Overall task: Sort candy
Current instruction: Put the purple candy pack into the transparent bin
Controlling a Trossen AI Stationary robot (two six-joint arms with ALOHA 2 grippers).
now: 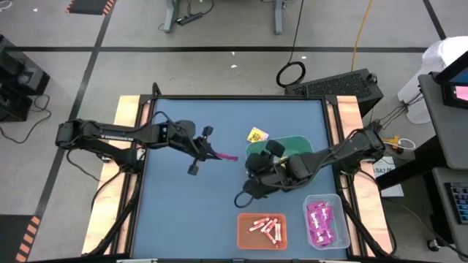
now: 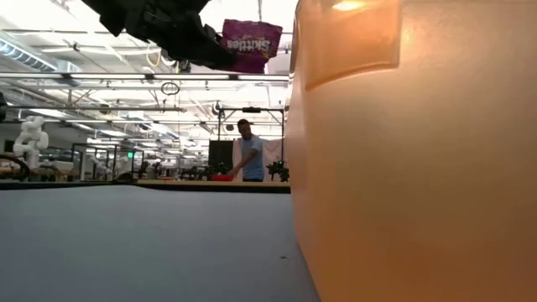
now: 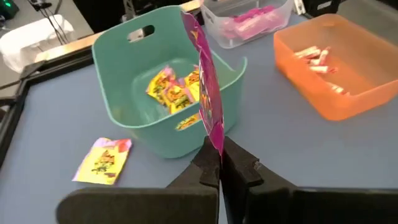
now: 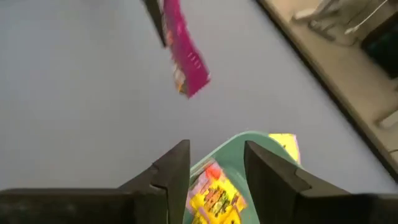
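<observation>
My left gripper (image 1: 216, 153) is shut on a magenta-purple candy packet (image 1: 228, 157) and holds it above the blue table, left of the green bin (image 1: 296, 140). In the low view the packet (image 2: 252, 42) hangs high over the tabletop. The green bin (image 3: 124, 106) holds several yellow packets (image 3: 174, 90). My right gripper (image 4: 214, 168) is open with nothing between its fingers, above the green bin's rim (image 4: 249, 138). One yellow packet (image 1: 257, 135) lies flat on the table beside the green bin. My left gripper pinches one edge of the magenta packet (image 3: 215, 144) between its two fingers. The fingers come from the table's left, slanting a little downward. The packet sticks out past the fingertips edge-on and is lifted clear of the table.
An orange bin (image 1: 261, 229) with pink-white sticks (image 1: 268, 227) and a clear bin (image 1: 323, 220) with magenta packets stand at the near edge, right of the middle. The orange bin's wall (image 2: 411, 168) fills the right of the low view. A person (image 2: 250, 149) stands far behind the table.
</observation>
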